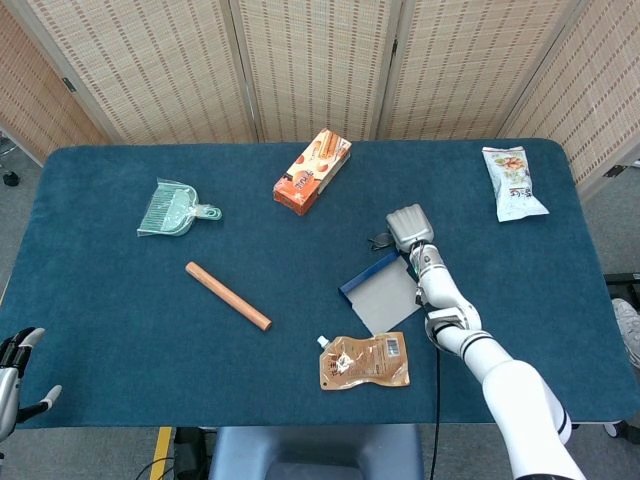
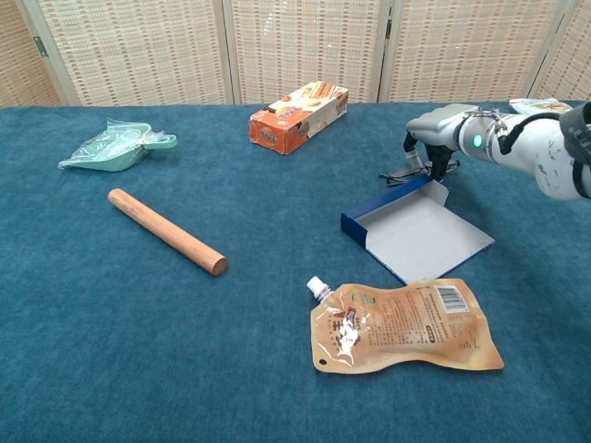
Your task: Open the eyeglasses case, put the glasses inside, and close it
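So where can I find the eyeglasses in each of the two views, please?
Head view: the eyeglasses lie right of centre, mostly hidden under the right hand, just behind the open eyeglasses case.
Chest view: the eyeglasses are at upper right, beneath the right hand.
Shared landmark: the open eyeglasses case, directly in front of them.
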You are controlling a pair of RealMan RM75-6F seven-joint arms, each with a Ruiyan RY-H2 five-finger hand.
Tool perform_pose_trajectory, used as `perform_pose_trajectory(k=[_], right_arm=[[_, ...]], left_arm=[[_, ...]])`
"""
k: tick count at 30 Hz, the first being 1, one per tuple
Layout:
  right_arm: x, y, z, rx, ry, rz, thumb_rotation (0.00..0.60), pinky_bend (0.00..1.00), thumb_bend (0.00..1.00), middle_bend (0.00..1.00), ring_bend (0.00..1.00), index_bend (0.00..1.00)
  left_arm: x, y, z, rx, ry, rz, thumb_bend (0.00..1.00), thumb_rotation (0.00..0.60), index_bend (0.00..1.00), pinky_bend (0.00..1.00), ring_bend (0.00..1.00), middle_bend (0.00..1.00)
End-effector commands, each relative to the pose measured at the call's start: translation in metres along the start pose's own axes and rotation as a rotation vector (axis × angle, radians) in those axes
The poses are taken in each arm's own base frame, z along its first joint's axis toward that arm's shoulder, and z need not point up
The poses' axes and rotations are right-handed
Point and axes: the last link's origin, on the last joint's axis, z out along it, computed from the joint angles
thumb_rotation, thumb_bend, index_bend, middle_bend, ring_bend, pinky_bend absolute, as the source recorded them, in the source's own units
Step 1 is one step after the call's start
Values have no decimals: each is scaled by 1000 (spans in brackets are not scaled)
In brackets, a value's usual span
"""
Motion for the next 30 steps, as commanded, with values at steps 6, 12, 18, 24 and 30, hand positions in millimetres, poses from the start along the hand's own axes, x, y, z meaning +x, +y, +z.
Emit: perform_pose_trajectory(k=[6,12,18,24,30], right_arm=[[-2,4,-3,6,33,13,600,1000,487,1000,1000,596],[-7,10,-5,-2,35,24,600,1000,550,1000,1000,636],[-2,19,-8,-3,72,62,600,1000,587,1000,1000,673],[14,37,-17,15,146,93,600,1000,603,1000,1000,686],[34,46,-39,90,242,92,600,1000,604,1000,1000,686]], left_arm=[[0,1,0,-2,0,0,241,600,164,289,160,156],[0,1,0,-2,0,-2,241,600,164,289,160,156],[1,2,1,-8,3,-2,241,600,164,289,160,156],[2,5,4,-20,7,-1,241,600,164,289,160,156],[3,9,6,-35,11,-2,241,600,164,289,160,156]])
